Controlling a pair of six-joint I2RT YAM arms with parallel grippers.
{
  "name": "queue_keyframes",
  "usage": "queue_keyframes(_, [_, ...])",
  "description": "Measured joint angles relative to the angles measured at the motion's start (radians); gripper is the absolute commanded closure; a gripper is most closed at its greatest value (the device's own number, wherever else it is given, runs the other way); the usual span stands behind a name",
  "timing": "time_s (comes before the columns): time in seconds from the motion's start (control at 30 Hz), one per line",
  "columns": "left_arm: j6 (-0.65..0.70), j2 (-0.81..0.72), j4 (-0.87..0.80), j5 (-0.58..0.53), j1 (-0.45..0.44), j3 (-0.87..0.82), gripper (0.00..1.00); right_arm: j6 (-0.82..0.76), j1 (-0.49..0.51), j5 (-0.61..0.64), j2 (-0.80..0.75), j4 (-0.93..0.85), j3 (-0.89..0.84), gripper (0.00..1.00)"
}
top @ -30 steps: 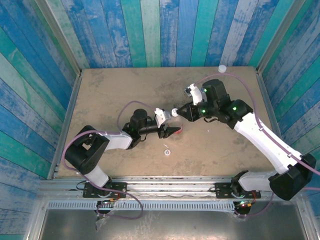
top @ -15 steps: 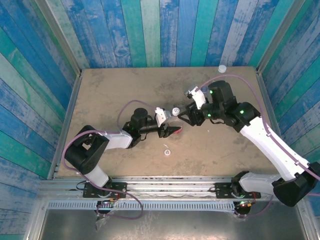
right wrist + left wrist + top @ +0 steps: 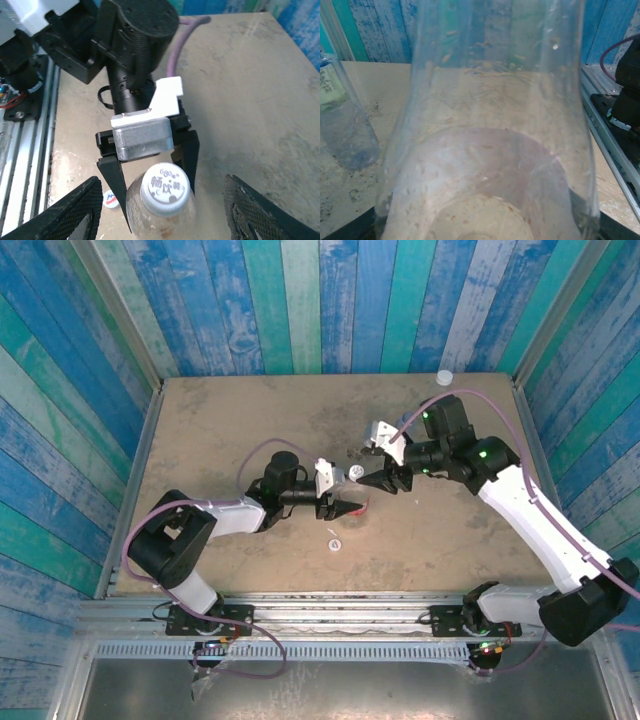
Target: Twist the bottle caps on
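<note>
Bottle (image 3: 150,222) with cap (image 3: 165,189) clamped in left fingers (image 3: 187,150), far from every desk (image 3: 220,420) edge. Right fingers (image 3: 65,215) apart beside the cap, room on both sides.

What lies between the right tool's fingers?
Right wrist view: the capped bottle, held by the left tool, and a loose cap on the table.

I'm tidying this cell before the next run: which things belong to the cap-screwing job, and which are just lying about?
Job:
gripped bottle and the cap on its neck; loose cap on the table; green-yellow-labelled bottle.

Lying about:
tiny white fleck beside the loose cap; purple cable.
</note>
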Motion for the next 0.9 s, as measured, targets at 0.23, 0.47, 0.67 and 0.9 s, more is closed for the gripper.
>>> queue_keyframes(0.23, [0.012, 0.000, -0.024, 0.032, 0.000, 0.008, 0.35, -0.038, 0.000, -0.051, 0.067, -0.018, 0.010, 0.51])
queue_keyframes(0.47, [0.017, 0.000, -0.035, 0.040, 0.000, 0.013, 0.34, -0.048, 0.000, -0.065, 0.096, -0.035, 0.015, 0.65])
queue_keyframes(0.67, [0.014, 0.000, -0.040, 0.036, 0.000, 0.015, 0.35, -0.047, -0.001, -0.068, 0.100, -0.042, 0.019, 0.77])
queue_keyframes(0.9, [-0.036, 0.000, -0.035, -0.093, -0.006, 0.029, 0.36, 0.119, -0.004, 0.027, 0.102, 0.003, 0.027, 0.88])
